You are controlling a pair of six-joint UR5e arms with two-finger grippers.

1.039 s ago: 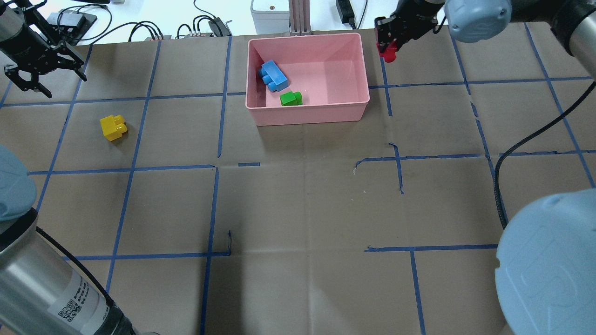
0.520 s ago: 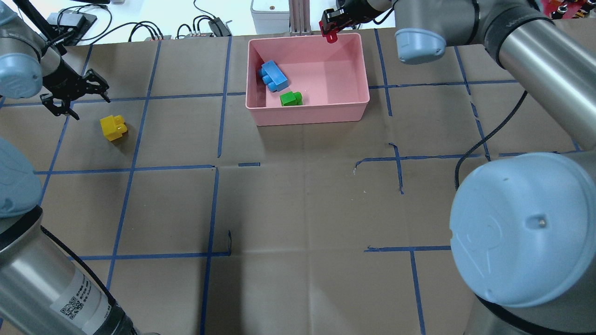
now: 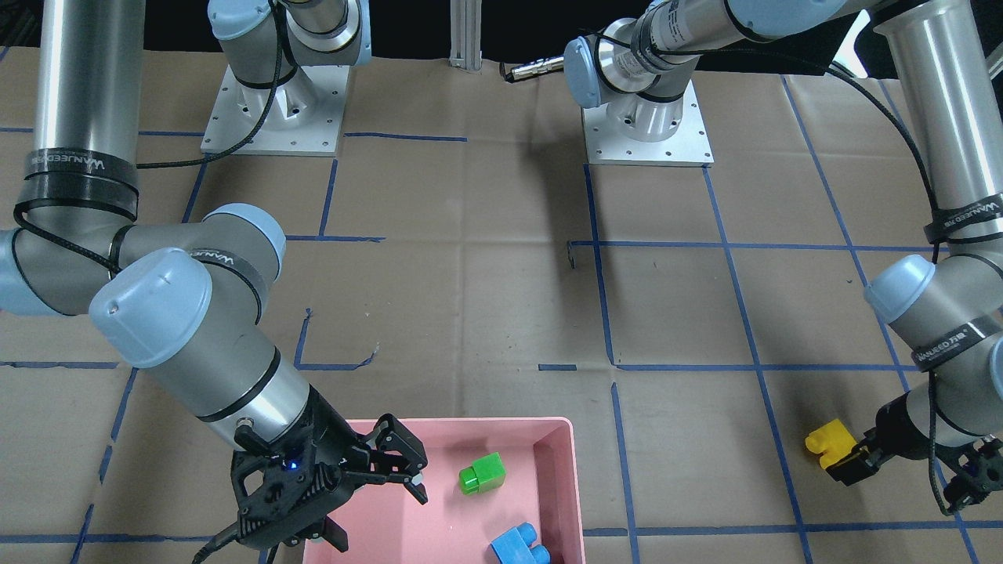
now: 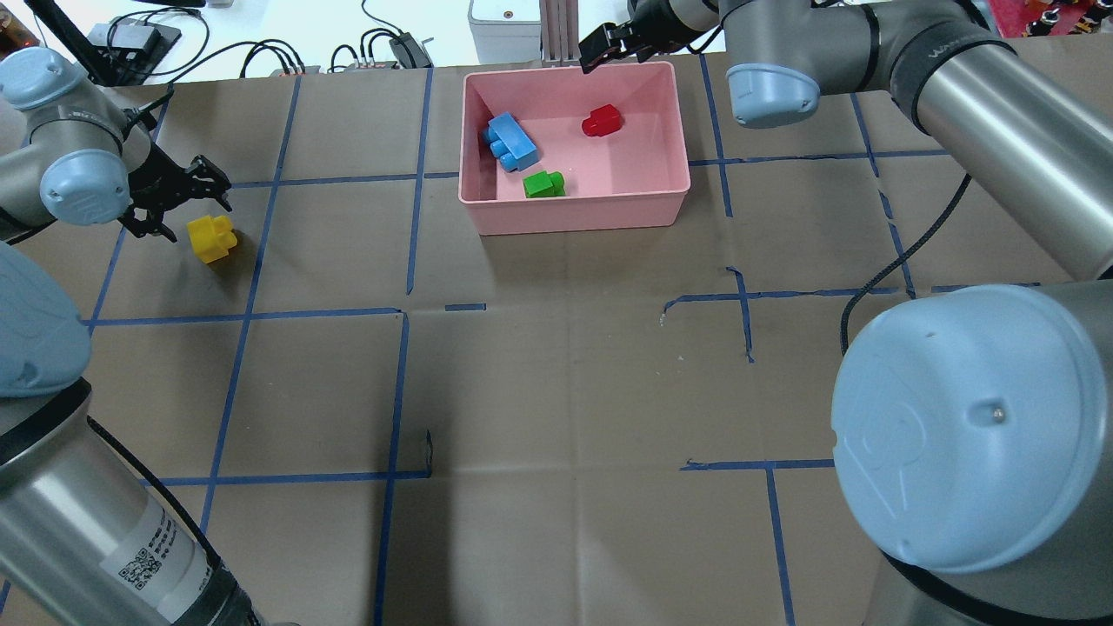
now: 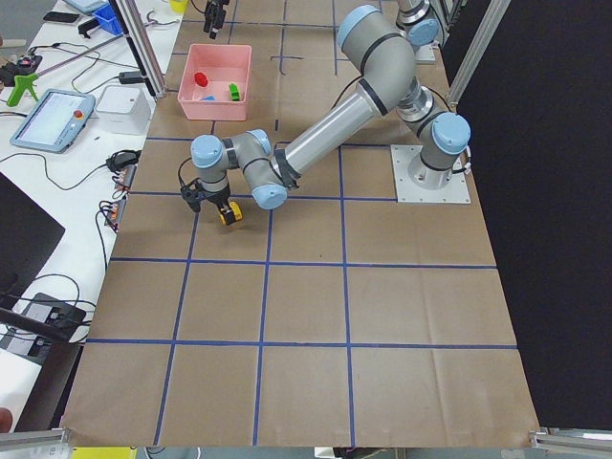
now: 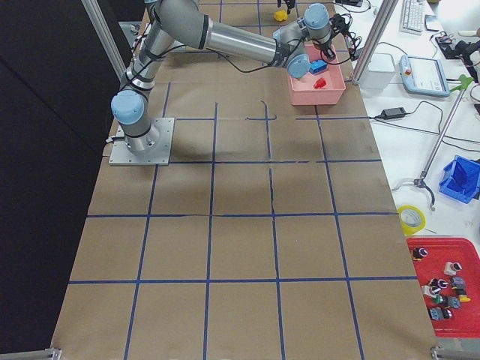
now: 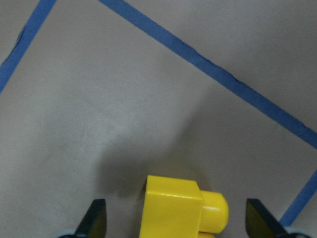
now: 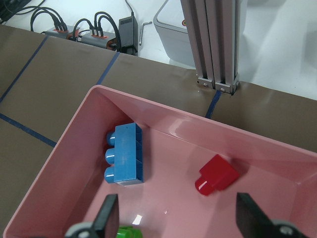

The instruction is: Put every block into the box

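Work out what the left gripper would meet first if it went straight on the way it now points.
Probably the yellow block: the left wrist view shows it lying between the left gripper's open fingers, so it would enter the gap before the fingertips reach the table. Depth is unclear.

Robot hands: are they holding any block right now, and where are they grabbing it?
Nothing is held. The left gripper is open either side of the yellow block; the right gripper is open over the box.

Red block [image 4: 602,121] no longer in right gripper [image 4: 605,48]; now lies inside box [image 4: 574,219]. Right gripper now wide apart. Left gripper [image 4: 184,207] moves down beside yellow block [image 4: 211,237].
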